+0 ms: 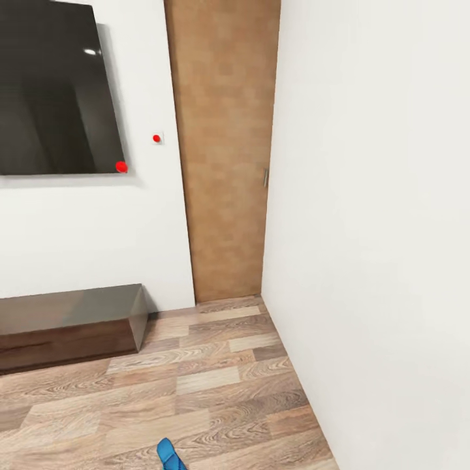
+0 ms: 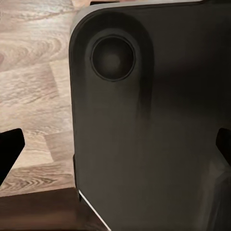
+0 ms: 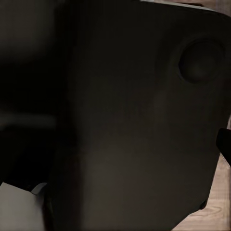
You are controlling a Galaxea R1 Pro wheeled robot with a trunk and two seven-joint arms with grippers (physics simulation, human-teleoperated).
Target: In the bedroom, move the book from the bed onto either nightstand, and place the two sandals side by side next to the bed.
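The head view looks into a corner of the bedroom: a white wall (image 1: 365,196) on the right, a brown wood panel (image 1: 225,143) running up the far corner with a small metal handle (image 1: 266,177) at its edge, and wood-plank floor (image 1: 196,391) below. A dark glossy screen (image 1: 52,91) hangs on the left wall, cut off by the frame, with a red dot (image 1: 121,167) at its lower corner and a second red dot (image 1: 156,138) on the wall beside it. A low dark wooden bench (image 1: 72,320) stands against that wall, also cut off at the left. At the bottom edge the tip of one blue sandal (image 1: 170,455) lies on the planks, the rest cropped away. No writing can be read. The left wrist view shows a dark rounded robot panel (image 2: 144,134) with a round recess, plank floor (image 2: 33,72) beside it, and dark finger tips (image 2: 9,149) at the edges, set wide apart with nothing between them. The right wrist view shows the same sort of dark panel (image 3: 134,120), very dim; only one dark tip (image 3: 225,144) shows at the edge, so I cannot tell whether that claw is released or clenched.
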